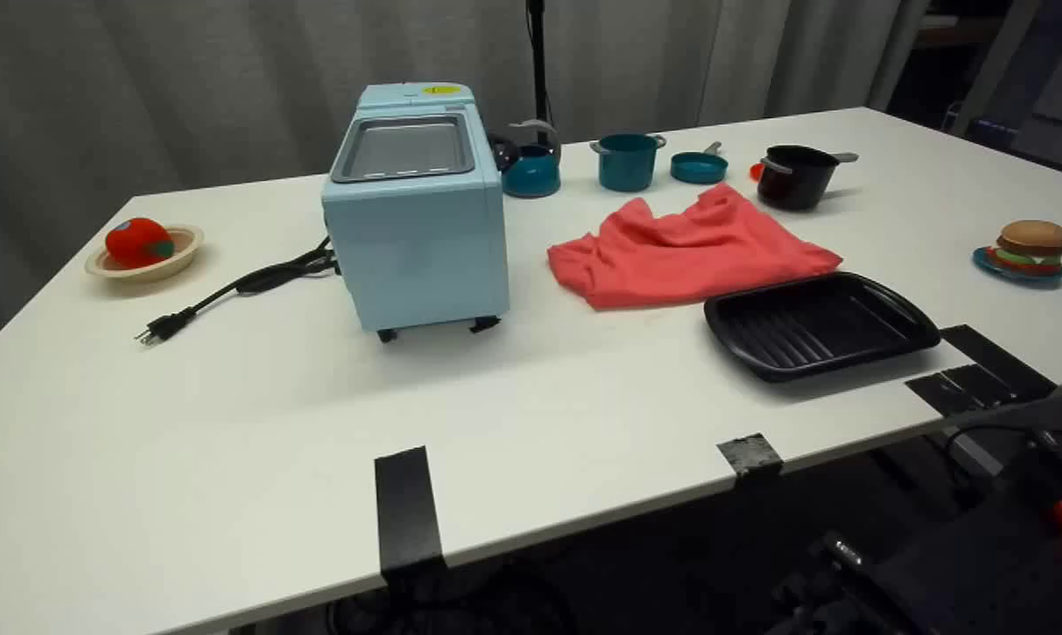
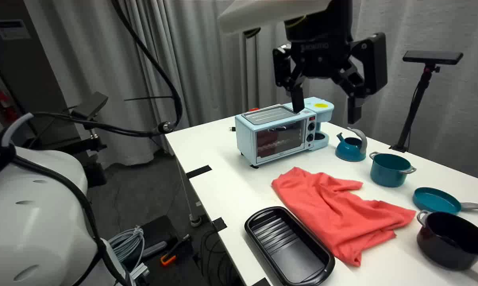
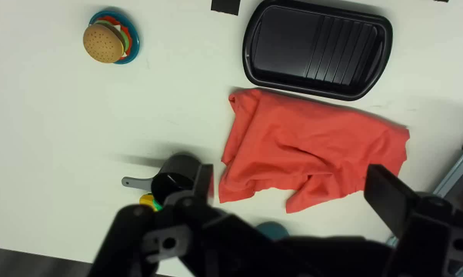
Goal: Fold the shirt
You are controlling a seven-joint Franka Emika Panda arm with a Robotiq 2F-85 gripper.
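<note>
Wrist view: The gripper (image 3: 291, 181) enters from the bottom edge. It is released, with its fingers spread wide. The shirt (image 3: 300, 142) lies rumpled on the table (image 3: 70, 119), ahead of the gripper; its lower edge shows between the fingertips. The tray (image 3: 283, 46) sits beyond the shirt from the gripper, just beside it; contact cannot be confirmed. The burger (image 3: 102, 43) rests on a plate (image 3: 135, 41) ahead and to the left of the gripper. The black pot (image 3: 183, 164) appears next to the finger at the left, which hides part of it. The oven (image 3: 462, 179) shows in part past the finger at the right.

In an exterior view: The gripper hangs above the table, fingertips down, well apart from the shirt. The shirt lies on the table, lower than the gripper. The oven stands lower and behind; one fingertip overlaps its top in this view. The kettle (image 2: 348, 151) stands under the finger at the right, as seen here. The teal pot (image 2: 386, 174) and the pan (image 2: 433, 200) are lower and to the right of the gripper.

In an exterior view: The shirt lies on the table, below the gripper's level, just behind the tray and near the oven. A bowl (image 1: 187, 252) with a red item (image 1: 134, 241) stands at the same level, across the oven from the shirt.
</note>
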